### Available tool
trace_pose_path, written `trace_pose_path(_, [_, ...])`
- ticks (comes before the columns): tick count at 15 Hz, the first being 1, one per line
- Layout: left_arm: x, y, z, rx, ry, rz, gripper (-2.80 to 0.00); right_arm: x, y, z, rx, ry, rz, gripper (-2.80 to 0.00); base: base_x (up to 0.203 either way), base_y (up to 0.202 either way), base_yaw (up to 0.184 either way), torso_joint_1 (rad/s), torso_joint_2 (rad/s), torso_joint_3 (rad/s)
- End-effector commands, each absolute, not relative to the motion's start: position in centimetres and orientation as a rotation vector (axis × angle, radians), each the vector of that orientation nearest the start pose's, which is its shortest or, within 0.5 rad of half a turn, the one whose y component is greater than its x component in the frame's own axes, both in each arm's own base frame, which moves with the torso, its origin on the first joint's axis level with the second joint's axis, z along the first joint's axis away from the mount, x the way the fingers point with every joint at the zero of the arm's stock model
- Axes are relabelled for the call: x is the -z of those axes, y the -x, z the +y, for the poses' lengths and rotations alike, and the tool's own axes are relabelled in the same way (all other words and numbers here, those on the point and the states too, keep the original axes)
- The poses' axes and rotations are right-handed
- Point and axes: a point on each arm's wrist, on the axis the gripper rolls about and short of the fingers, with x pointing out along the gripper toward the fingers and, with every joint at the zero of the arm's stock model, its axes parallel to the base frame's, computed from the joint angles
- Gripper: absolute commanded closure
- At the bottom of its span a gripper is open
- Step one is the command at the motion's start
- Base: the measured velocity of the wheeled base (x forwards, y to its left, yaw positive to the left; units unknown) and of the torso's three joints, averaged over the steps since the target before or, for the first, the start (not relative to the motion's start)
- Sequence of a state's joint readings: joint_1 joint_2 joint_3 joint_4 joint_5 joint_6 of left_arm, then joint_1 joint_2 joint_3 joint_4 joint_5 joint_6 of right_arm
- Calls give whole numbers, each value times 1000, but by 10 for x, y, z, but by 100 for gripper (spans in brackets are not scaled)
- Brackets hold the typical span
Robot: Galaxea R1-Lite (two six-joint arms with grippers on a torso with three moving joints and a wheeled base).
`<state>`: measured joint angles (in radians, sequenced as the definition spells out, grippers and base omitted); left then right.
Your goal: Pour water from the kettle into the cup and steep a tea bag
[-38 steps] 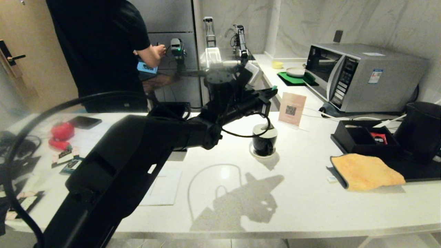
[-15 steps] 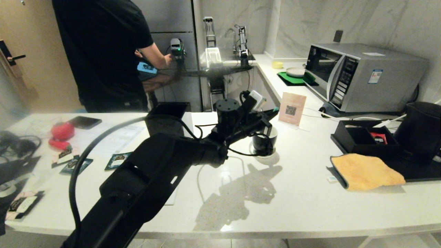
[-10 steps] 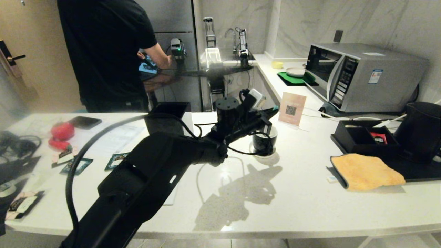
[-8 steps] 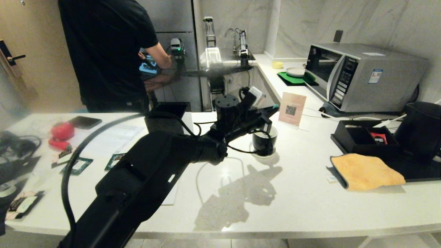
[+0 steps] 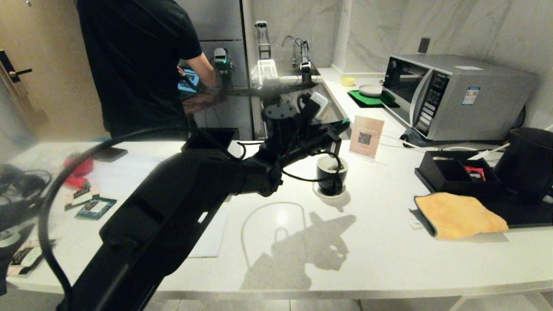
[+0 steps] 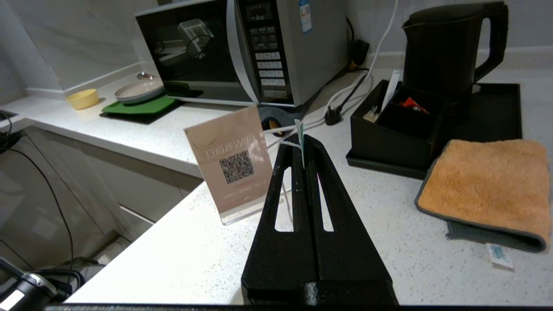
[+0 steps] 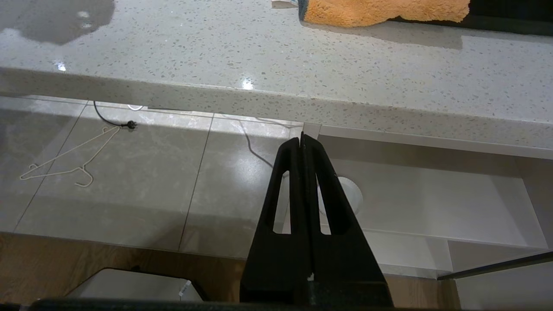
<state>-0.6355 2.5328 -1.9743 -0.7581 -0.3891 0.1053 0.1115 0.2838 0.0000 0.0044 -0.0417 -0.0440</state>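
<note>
Left gripper (image 6: 301, 137) closed, fingers pressed together on a small green-and-white tea bag tag (image 6: 299, 129) with its white string (image 6: 290, 145) trailing from the tips. Positioned above the counter (image 5: 389, 259), just over and slightly left of the cup (image 5: 331, 175). Raised relative to one second ago, when set lower; shadow on the counter likewise shifted nearer. Cup unmoved on its white saucer (image 5: 322, 195), at mid-counter, directly below the gripper tips. String run into the cup not discernible.

Kettle (image 5: 528, 164) upright at the far right, on a black tray (image 5: 527, 216), well apart from the gripper and the cup. Beside it, to the left: black compartment box (image 5: 453, 175); nearer: orange cloth (image 5: 460, 214). QR sign (image 5: 366, 136) upright just behind the cup; microwave (image 5: 453, 95) farther back right.

Right gripper (image 7: 302, 138) closed on nothing, parked off the near counter edge, over the floor.

Person in black shirt (image 5: 138, 65) standing at far left, beyond the counter.
</note>
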Motion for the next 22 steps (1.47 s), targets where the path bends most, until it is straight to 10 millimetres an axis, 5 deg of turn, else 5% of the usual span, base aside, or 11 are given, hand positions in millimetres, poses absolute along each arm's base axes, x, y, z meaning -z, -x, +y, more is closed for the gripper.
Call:
trace_pose_path(1, [-178,-420,-321,1010,-68,-285,0,-78,1,-1,-75,67,288,0,0,0,0,0,0,0])
trace_pose_path(13, [-204,-417,-307,991,-69,-292,0,-78,1,-1,-76,66,288,0,0,0,0,0,0,0])
trace_pose_path(22, [-238,-420,-275,931,-73,-334,0,-78,1,-1,-75,67,288,0,0,0,0,0,0,0])
